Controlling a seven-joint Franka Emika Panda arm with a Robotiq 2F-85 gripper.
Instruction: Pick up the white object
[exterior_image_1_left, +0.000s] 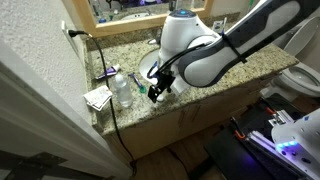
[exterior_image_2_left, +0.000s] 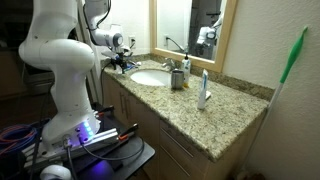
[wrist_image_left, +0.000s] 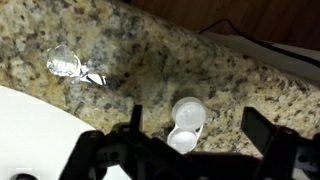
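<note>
The white object is a small case of two joined round cups, lying flat on the speckled granite counter in the wrist view. My gripper is open, with one dark finger on each side of the case and neither touching it. In both exterior views the gripper hangs low over the counter beside the sink, and in the first the white object shows as a small white spot just below it.
The white sink basin borders the case closely. A crumpled clear wrapper lies on the counter. Bottles and a black cable stand near the wall. A soap dispenser and a white bottle stand further along.
</note>
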